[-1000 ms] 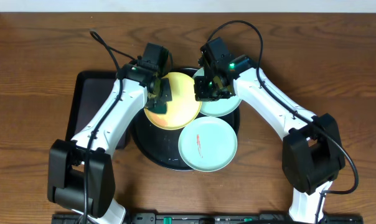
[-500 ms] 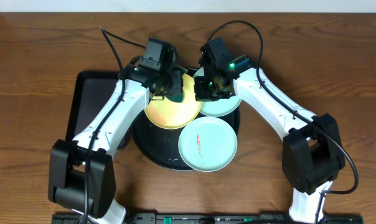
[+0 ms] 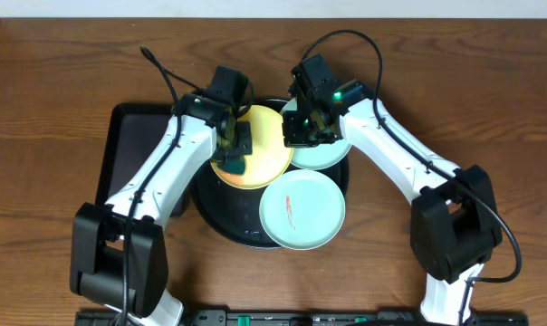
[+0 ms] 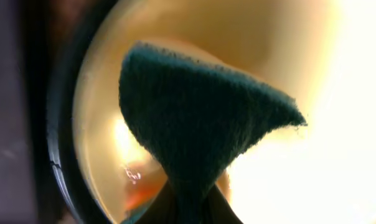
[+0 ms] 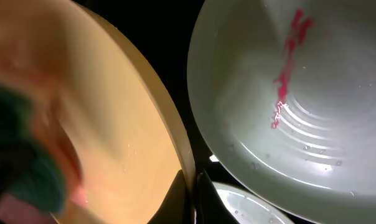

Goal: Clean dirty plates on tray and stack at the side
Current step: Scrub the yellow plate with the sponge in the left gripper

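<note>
A pale yellow plate (image 3: 260,149) is tilted up over the round black tray (image 3: 221,217). My right gripper (image 3: 290,136) is shut on its right rim; the right wrist view shows the rim (image 5: 187,168) pinched between the fingers. My left gripper (image 3: 234,145) is shut on a dark green scouring pad (image 4: 194,118), which presses on the yellow plate's face (image 4: 104,81) beside an orange smear (image 4: 138,196). One light blue-green plate (image 3: 301,210) with a red streak lies at the tray's near side. Another blue-green plate (image 3: 326,152) sits under my right arm.
A rectangular black tray (image 3: 129,149) lies left of the round one, under my left arm. Bare wooden table (image 3: 56,109) surrounds both trays. In the right wrist view the streaked blue-green plate (image 5: 287,93) lies close to the yellow plate's (image 5: 113,112) edge.
My left gripper swept the green pad toward the far edge of the yellow plate and then back down to its near-left part. The right gripper and the plates stayed put.
</note>
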Controlling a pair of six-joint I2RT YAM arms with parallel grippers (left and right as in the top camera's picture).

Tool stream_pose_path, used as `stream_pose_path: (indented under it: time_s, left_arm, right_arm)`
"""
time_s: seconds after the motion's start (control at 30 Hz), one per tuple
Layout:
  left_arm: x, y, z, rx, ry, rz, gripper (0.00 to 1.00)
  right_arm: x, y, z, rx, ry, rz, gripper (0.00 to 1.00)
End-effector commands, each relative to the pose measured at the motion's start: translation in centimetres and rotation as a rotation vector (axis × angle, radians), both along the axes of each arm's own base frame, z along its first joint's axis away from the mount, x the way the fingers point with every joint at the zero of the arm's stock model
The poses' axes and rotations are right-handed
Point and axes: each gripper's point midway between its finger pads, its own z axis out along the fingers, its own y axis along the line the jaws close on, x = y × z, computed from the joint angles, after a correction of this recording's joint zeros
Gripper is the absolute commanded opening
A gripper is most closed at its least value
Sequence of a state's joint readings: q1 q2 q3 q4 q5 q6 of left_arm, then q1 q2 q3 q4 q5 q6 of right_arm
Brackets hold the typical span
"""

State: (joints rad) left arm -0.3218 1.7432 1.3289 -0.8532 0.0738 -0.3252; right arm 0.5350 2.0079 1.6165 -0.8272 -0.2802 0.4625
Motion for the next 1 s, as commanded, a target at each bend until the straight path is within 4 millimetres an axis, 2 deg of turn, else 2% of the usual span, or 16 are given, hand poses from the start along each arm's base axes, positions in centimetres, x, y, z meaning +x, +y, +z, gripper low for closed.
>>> stream_pose_path:
  time_s: [0.0,0.13,0.4,0.5,0.63,0.83,0.97]
  left_arm:
    - [-1.8,-2.8,0.1,-0.170,0.087,-0.044,0.07]
    - [-1.8,-4.7,0.7,-0.277,0.089,-0.084,0.07]
    - [2.6,-5.8,2.1,-0.317,-0.104,-0.106,0.08]
    - [4.6,-4.3,2.3,-0.239,-0.192,-0.069,0.07]
    - [6.4,-0.2,2.2,-0.064,-0.261,0.038,0.07]
    - [7.2,4.1,3.8,-0.003,-0.272,0.136,0.07]
    - [6.7,5.6,5.9,-0.008,-0.256,0.168,0.07]
  right_arm:
    - [0.1,0.4,0.8,0.023,-0.008,0.003,0.01]
    - [0.0,0.4,0.8,0.023,-0.006,0.003,0.01]
    - [-0.3,0.8,0.9,0.043,0.008,0.015,0.01]
    - [-0.4,0.7,0.9,0.042,0.010,0.015,0.01]
    - [-0.4,0.7,0.8,0.039,0.013,0.015,0.01]
    - [-0.4,-0.2,0.6,0.010,0.012,0.017,0.01]
    - [-0.3,-0.8,0.3,-0.026,-0.003,0.035,0.01]
